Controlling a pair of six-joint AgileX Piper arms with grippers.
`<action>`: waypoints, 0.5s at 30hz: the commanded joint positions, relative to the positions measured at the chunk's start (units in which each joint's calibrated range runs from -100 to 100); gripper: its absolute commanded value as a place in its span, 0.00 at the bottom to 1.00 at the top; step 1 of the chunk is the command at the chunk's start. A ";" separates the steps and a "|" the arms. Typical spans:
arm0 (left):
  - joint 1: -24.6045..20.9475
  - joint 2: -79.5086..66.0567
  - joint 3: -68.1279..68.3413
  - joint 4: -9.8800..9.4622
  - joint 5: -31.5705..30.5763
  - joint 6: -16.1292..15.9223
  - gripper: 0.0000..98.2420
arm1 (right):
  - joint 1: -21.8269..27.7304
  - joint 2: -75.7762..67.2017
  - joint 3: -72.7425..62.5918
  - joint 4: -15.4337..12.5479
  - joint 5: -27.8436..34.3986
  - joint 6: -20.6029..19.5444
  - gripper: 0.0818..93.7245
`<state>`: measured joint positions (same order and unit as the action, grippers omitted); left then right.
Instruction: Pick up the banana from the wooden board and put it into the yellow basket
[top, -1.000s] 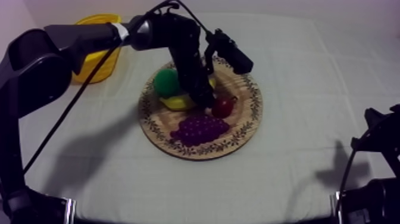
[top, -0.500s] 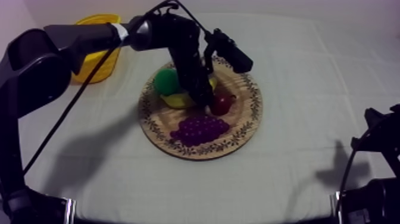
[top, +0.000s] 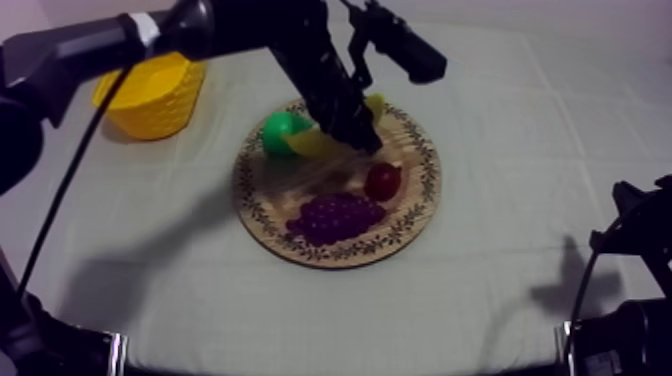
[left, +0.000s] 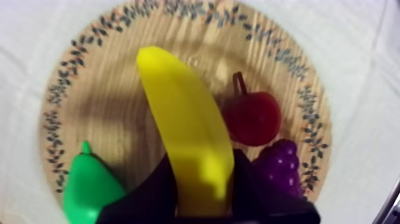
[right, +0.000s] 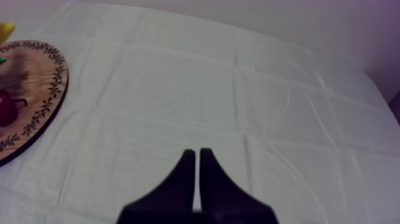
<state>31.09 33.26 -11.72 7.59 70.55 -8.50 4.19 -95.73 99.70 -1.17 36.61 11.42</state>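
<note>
Grasp done: left gripper (left: 199, 179) is clamped on the banana (left: 184, 125), which looks lifted just above the wooden board (top: 418, 195), with its shadow underneath. Left to do: carry to the yellow basket (top: 150, 95) and release. Half a second ago the banana lay on the board against the pear (top: 280, 130); the arm has since risen. Right gripper (right: 197, 156) is closed on nothing, parked over the cloth.

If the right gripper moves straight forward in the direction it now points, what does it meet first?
Likely nothing: ahead of the right gripper the cloth runs bare to its far edge. The wooden board lies off to the side of that line.
</note>
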 joint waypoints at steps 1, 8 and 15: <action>-0.33 -3.85 0.14 -0.13 0.02 0.21 0.15 | 0.02 -0.02 -0.03 0.02 0.00 -0.02 0.00; -3.64 -12.47 0.29 -0.75 1.61 0.64 0.15 | 0.02 -0.02 -0.03 0.02 0.00 -0.02 0.00; -9.93 -18.25 -2.58 -2.40 4.67 1.06 0.15 | 0.02 -0.02 -0.03 0.02 0.00 -0.02 0.00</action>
<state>23.16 15.66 -13.76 5.24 74.99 -7.39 4.19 -95.73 99.70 -1.17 36.61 11.42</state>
